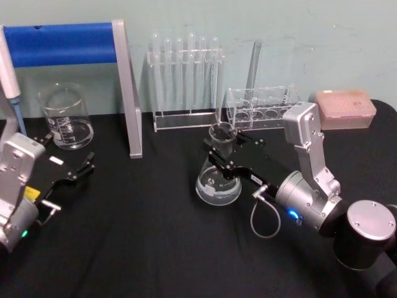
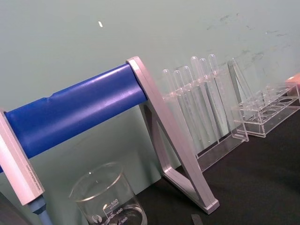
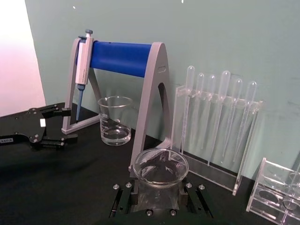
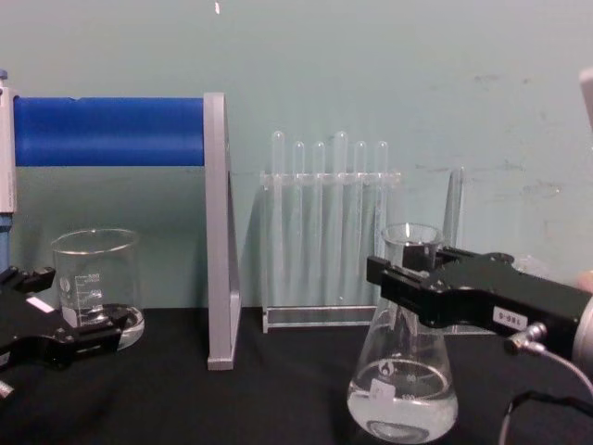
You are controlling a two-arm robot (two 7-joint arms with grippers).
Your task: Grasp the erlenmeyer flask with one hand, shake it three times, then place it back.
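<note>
Erlenmeyer flask (image 1: 218,180) upright toward the right of the black table (image 1: 149,248), seen from the head camera with clear liquid in its wide base and its narrow neck clamped between the fingers (image 1: 239,171) of the right gripper (image 1: 224,148), reaching in from the right on a silver-grey wrist. Whether resting on the table or raised a hair off it, impossible to tell. Left gripper (image 1: 67,152) parked low at the table's left edge, fingers spread and empty, just in front of a glass beaker (image 1: 65,118). Behind, a blue-barred pipette stand (image 1: 62,43), a test-tube rack (image 1: 186,81), a second, lower rack (image 1: 260,107) and a pink box (image 1: 345,108) along the wall. From the left wrist: blue bar of the stand, beaker beneath it, tube rack beyond. From the right wrist: flared rim of the flask close up, gripped on both sides by black fingers, with the left gripper spread wide well apart near the stand. From the chest: flask low at right, white marks on its glass, black fingers closed across its neck just under the rim; left gripper at lower left beside the beaker, holding nothing.
</note>
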